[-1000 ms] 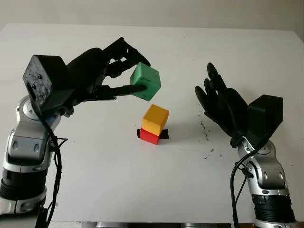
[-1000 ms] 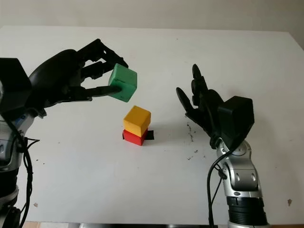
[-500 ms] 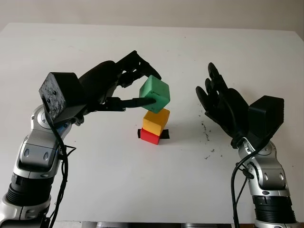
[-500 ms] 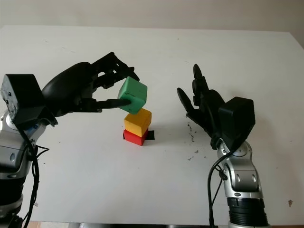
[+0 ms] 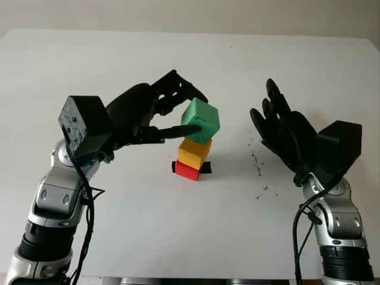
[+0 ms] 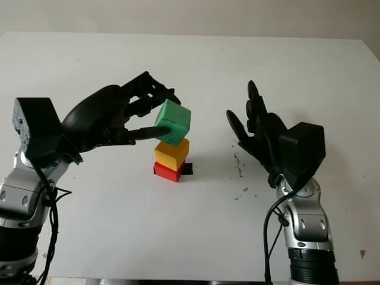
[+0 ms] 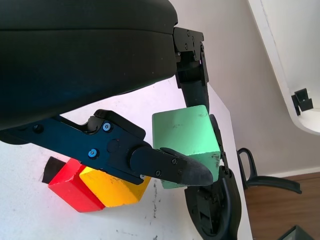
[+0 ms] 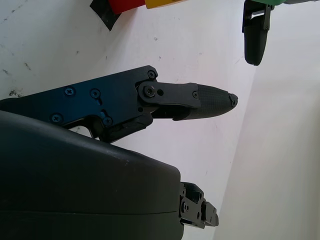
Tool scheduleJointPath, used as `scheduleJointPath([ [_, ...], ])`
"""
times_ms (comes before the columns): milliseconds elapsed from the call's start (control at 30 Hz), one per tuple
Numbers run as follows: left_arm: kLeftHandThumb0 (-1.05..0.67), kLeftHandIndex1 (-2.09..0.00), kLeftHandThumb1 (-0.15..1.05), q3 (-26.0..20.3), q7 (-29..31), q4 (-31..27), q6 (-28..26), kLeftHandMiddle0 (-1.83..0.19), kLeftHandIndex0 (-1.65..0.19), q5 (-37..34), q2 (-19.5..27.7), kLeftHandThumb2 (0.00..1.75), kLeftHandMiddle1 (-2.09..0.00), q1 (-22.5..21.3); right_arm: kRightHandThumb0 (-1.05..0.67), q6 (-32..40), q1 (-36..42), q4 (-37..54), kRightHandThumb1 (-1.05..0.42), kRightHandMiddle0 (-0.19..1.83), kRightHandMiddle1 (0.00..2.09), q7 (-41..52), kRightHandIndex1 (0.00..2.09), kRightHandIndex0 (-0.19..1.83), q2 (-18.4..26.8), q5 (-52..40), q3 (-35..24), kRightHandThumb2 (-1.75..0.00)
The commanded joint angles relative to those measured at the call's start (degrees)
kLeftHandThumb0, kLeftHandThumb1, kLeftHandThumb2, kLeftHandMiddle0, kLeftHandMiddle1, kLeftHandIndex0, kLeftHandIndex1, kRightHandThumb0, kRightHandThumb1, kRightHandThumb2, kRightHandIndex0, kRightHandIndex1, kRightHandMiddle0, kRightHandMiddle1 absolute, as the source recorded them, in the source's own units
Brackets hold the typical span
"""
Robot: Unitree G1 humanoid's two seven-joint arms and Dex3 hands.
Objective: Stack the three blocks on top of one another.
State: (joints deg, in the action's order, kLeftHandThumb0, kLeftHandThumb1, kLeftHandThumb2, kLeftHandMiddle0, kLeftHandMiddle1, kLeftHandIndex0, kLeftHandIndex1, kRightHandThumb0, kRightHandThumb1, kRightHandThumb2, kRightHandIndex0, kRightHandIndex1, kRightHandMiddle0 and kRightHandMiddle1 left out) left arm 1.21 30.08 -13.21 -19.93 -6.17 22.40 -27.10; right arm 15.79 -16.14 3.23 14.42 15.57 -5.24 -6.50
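**Green block tilted over a two-block stack: the risks**

The left hand [image 5: 157,116] has its fingers [image 7: 165,167] closed around the green block [image 5: 200,120], pinching it between a thumb on its near face and fingers on its far side. The block hangs just above the yellow block [image 5: 194,152], which sits on the red block [image 5: 187,171] near the middle of the white worktop [image 5: 178,237]. Whether green already touches yellow cannot be told. The right hand [image 5: 285,133] is open, held up well to the right of the stack and holding nothing.

What could go wrong, as a judgement:

- The green block is tilted, one corner lowest. If it is let go like this, it would probably land on an edge and roll off to the worktop.
- It sits a little right of the yellow block's centre, so a release here may leave it overhanging.
- The yellow block is itself twisted and offset on the red one, giving a poor seat; a push downward or sideways could shove it off.
- The thumb lies close to the yellow block's top, and opening the fingers could brush the stack and topple it.
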Motion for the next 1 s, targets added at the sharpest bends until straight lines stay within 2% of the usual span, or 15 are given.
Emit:
scheduleJointPath([
  [0, -0.46, -1.82, 1.05, 0.31, -0.37, 0.42, 0.87, -0.09, -0.16, -0.13, -0.24, 0.38, -0.05, -0.48, -0.67, 0.57, 0.61, 1.77, -1.05, -0.18, 0.04, -0.11, 0.0, -0.19, 0.61, -0.26, -0.24, -0.42],
  [333, -0.43, -1.84, 1.05, 2.06, -1.91, 2.99, 5.29, -0.1, -0.14, 2.9, -0.66, 0.37, -0.05, -0.5, -0.65, 2.12, 1.08, 3.22, -1.05, -0.18, 0.03, 0.0, 0.0, -0.19, 0.49, -1.13, -0.71, -0.42],
  [967, -0.44, -1.84, 1.05, 1.86, -2.26, 1.16, 2.69, -0.1, -0.1, 1.22, -2.04, 0.35, -0.06, 1.05, -0.66, 1.92, 1.54, 3.31, -1.05, -0.19, 0.02, 0.01, 0.0, -0.19, 0.56, -1.41, -0.49, -0.42],
])
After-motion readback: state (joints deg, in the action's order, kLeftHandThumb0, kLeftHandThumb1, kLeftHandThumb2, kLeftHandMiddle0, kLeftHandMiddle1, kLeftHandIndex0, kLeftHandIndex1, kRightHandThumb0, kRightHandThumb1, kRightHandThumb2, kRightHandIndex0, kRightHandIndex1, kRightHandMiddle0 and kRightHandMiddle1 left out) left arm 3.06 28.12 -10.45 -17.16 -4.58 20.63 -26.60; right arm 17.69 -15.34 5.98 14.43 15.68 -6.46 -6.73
